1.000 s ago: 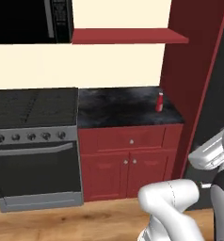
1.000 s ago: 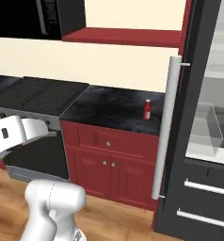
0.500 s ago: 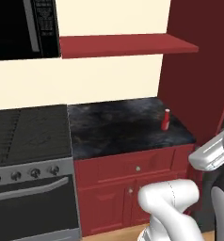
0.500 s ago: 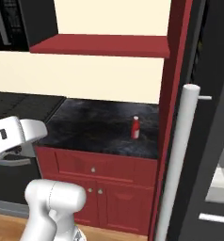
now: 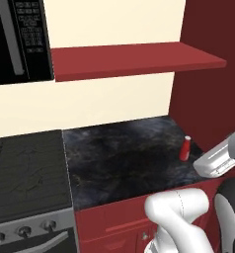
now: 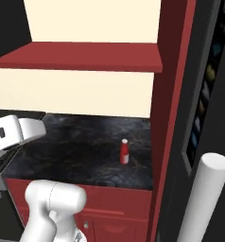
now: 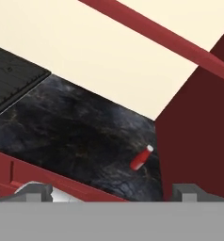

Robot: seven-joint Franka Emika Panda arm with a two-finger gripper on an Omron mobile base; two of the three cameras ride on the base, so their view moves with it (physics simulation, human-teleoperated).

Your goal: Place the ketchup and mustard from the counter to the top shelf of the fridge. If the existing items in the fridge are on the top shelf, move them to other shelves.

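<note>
Claw (image 7: 109, 190) spread wide and empty, ketchup bottle (image 7: 141, 157) well ahead of it on the counter (image 7: 71, 136), upright, white cap up.

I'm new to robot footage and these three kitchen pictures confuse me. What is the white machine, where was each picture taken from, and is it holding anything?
The white shape is a robot arm on a base that can drive. Two cameras ride on that base behind the arm, one to its left and one to its right, so both show the same simulated kitchen from two sides. The third camera sits on the hand and looks along its fingers, the small grey tips at the bottom. They stand wide apart and hold nothing. On the dark counter a red ketchup bottle stands upright near the red side wall. A stove lies to the left, with a red shelf above the counter.
</note>
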